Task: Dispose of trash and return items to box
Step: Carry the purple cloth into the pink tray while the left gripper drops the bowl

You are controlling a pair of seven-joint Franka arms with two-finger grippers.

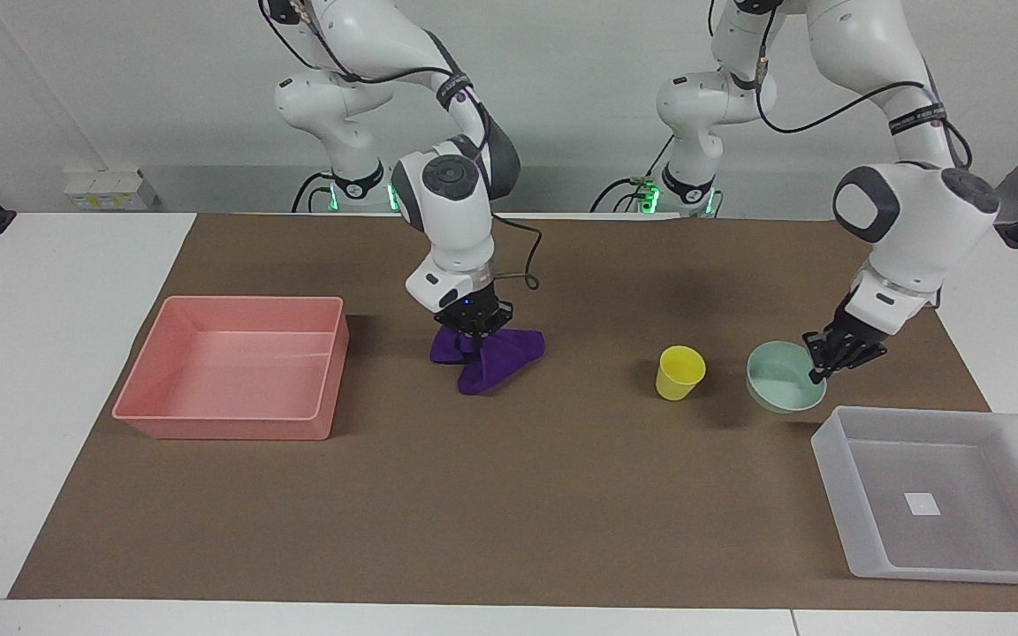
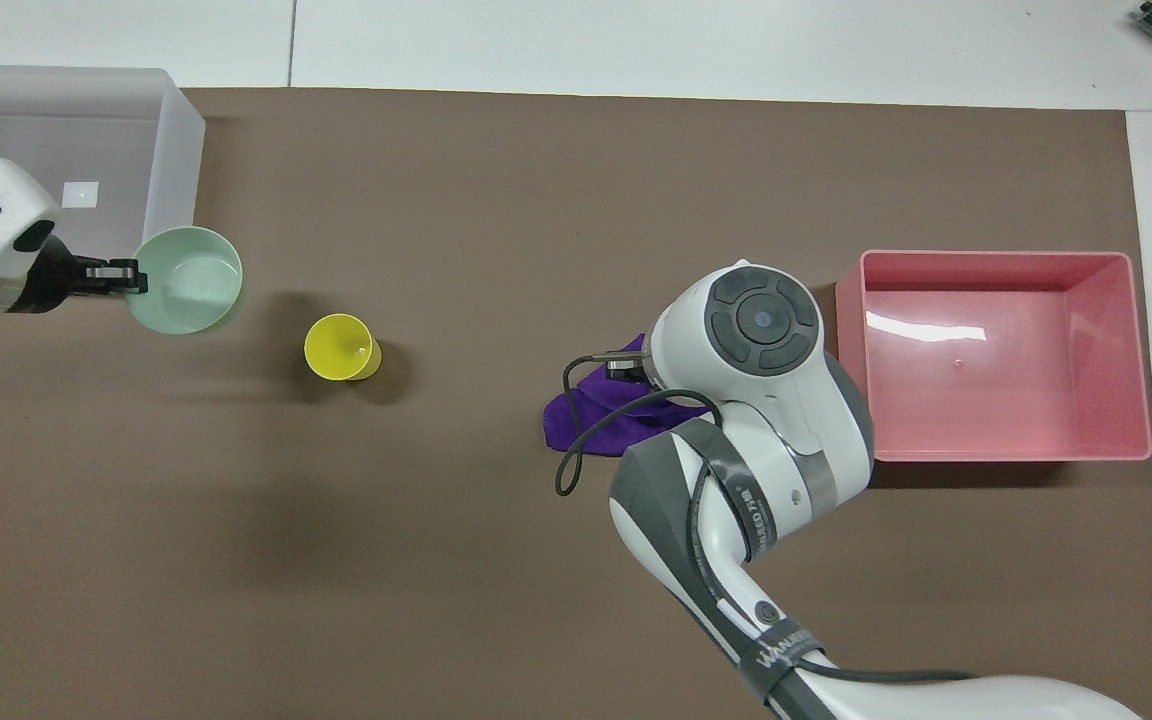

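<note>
Brown matting carries everything. My left gripper [image 1: 825,365], clamped on the green bowl [image 1: 783,389], holds it beside the box [image 1: 836,459]; my right gripper [image 1: 474,327] pinches the purple rag [image 1: 491,358] near the pink bin [image 1: 332,353].
</note>
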